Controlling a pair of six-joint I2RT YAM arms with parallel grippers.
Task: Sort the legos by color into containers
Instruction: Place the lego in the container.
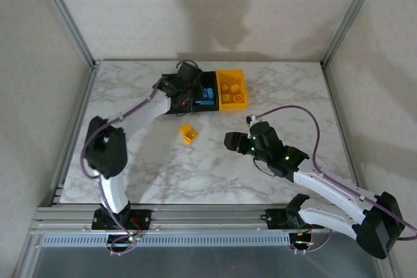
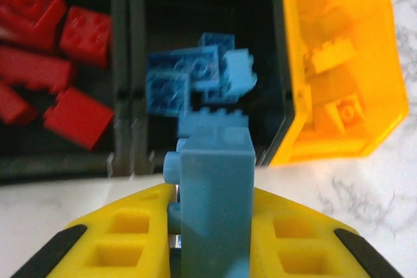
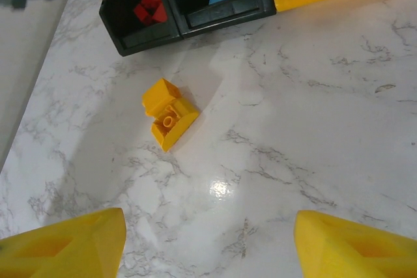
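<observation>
Marble table (image 1: 293,96): three joined bins stand at 12 o'clock, a black bin (image 2: 119,43) of red bricks, a black bin (image 2: 279,63) of blue bricks, and a yellow bin (image 2: 381,63). My left claw (image 2: 212,200) is clamped on a blue lego (image 2: 218,174) at the blue bin's 6 o'clock rim. My right claw (image 3: 208,245) gapes, empty. A yellow lego (image 3: 169,114) lies loose at its 9 o'clock.

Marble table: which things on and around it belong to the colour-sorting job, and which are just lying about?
Job: joined bins; red bricks, blue bricks and yellow bricks inside them; held blue brick in shut left hand; loose yellow brick; open right hand.
Lying about: marble table; metal frame; purple cable.
</observation>
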